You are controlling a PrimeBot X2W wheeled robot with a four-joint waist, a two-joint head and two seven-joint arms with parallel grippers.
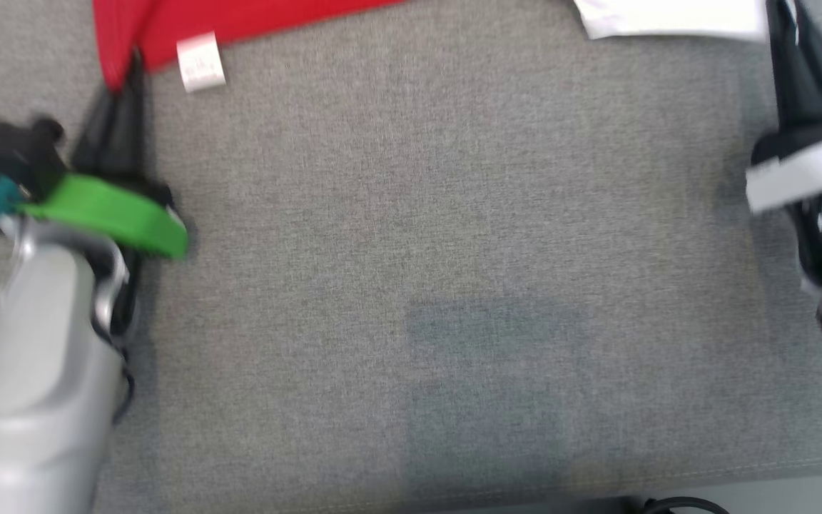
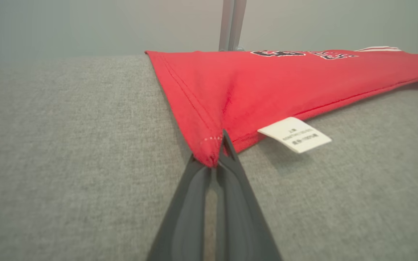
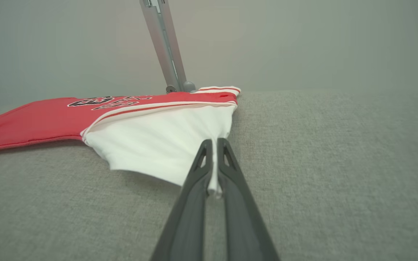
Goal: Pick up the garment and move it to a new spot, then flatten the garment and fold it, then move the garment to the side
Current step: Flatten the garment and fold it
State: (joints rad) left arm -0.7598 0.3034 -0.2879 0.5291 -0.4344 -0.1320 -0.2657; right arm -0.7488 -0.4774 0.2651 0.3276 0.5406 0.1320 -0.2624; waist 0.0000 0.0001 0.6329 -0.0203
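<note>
Garment: a red knit garment point(image 2: 267, 83) with dark chest lettering and a white sleeve point(image 3: 158, 145) is lying stretched across the far part of a grey woven fabric surface point(image 1: 418, 214), along the top edge of the head view.
Left gripper: my left gripper point(image 2: 219, 146) is pinching the garment's red hemmed corner. My two dark fingers are pressing together on the cloth, which is bunching at their tips.
Right gripper: my right gripper point(image 3: 213, 145) is clamping the edge of the white sleeve, with a strip of white cloth showing between my closed fingers.
Care label: a white rectangular printed label point(image 2: 295, 134) is jutting out from the red hem, just beside my left fingertips.
Arms: I am holding them well apart, one at each side of the head view, with bare grey fabric between them.
Backdrop: a silver metal bar point(image 3: 165, 47) is rising behind the garment against a pale wall.
</note>
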